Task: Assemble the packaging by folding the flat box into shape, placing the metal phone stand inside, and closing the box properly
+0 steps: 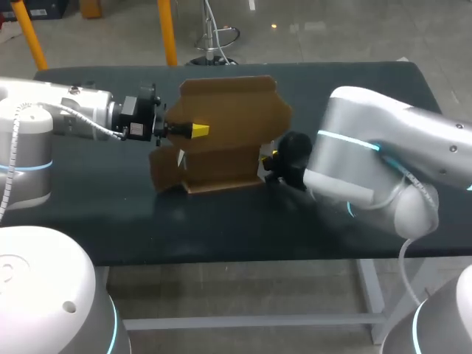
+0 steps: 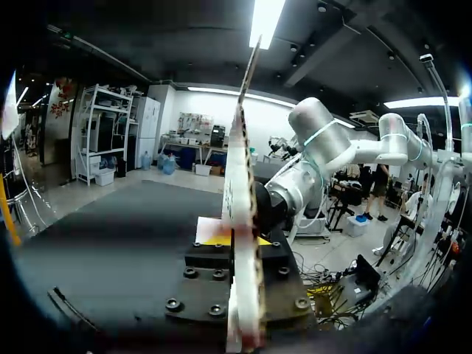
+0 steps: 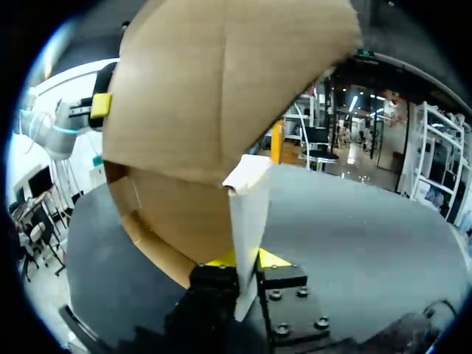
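**At mid-table: half-folded box, pinched from both sides**

Nearest the head camera: bare dark table (image 1: pixel 221 228).

Next back, about mid-table: brown cardboard box (image 1: pixel 228 140), partly folded. Standing upright on its lower edge, with a tall panel rising at the back. Lower walls bent round into a shallow hollow, plain in the right wrist view. Top not closed.

At the box's right edge, low down: right gripper (image 1: pixel 274 158), on the right arm (image 1: pixel 383 162) coming in from the right side. From its own wrist: jaws narrow, a yellow tip on either side of a thin side flap (image 3: pixel 249 214), both pressing on it. Flap standing on edge between the fingers, the rest of the box spreading out ahead and above.

On the box's left side, higher up: left gripper (image 1: pixel 198 130), on the left arm (image 1: pixel 74 110) reaching level from the left. One yellow tip showing against the near face of the tall panel. From its own wrist: the panel seen edge-on, running straight up between the two fingers. Jaws narrow, clamped on the cardboard from both sides.

The two grippers well apart, at opposite sides of the box. Beyond the panel in the left wrist view: right arm's pale elbow and black wrist.

Behind the box: more bare table up to the far edge.
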Controlling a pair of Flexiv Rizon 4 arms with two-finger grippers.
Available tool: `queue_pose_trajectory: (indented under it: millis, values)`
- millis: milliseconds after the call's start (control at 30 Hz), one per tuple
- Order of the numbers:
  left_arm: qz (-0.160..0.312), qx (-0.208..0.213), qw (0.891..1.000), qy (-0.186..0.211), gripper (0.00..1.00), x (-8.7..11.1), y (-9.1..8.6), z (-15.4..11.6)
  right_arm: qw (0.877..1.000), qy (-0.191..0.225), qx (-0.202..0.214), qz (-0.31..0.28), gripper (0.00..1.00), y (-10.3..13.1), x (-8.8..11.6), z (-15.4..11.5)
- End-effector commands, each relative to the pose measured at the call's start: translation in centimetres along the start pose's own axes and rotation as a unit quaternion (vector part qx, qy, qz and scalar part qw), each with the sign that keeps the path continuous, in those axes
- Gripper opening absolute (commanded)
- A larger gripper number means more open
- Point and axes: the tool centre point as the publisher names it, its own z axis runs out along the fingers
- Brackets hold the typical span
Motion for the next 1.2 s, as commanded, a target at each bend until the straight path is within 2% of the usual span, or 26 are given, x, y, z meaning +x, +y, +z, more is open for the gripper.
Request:
queue_pose_trajectory:
  millis: [33,133,167,200,400,667,900,1200]
  values:
    - [0.0,0.0,1.0,0.002,0.0,-0.1,0.3,0.6,0.977,-0.214,0.011,-0.003,0.0,0.6,1.2,0.5]
    - [0.0,0.0,1.0,0.002,0.42,-0.1,0.3,0.6,0.977,-0.215,0.011,-0.004,0.0,0.5,1.0,0.1]
    - [0.0,0.0,1.0,0.002,0.67,-0.1,0.3,0.6,0.977,-0.215,0.011,-0.004,0.0,0.4,0.9,0.0]
    - [0.0,0.0,1.0,0.002,0.99,-0.1,0.3,0.6,0.977,-0.213,0.009,-0.002,0.0,0.4,0.8,-0.1]
    - [0.017,-0.009,1.0,-0.005,1.0,0.4,-0.5,0.1,0.98,-0.199,0.004,0.005,0.0,0.2,0.4,-0.7]
    - [0.039,-0.042,0.998,-0.012,1.0,1.5,-1.4,-0.4,0.991,-0.129,-0.007,0.032,0.0,0.3,-0.3,-1.8]
    - [0.06,-0.066,0.996,-0.006,1.0,2.8,-2.1,-0.8,0.994,-0.102,-0.007,0.04,0.0,0.3,-0.9,-2.6]
    - [0.096,-0.086,0.991,-0.033,1.0,3.9,-1.6,-1.1,0.997,-0.042,-0.002,0.06,0.0,0.1,-1.6,-3.0]
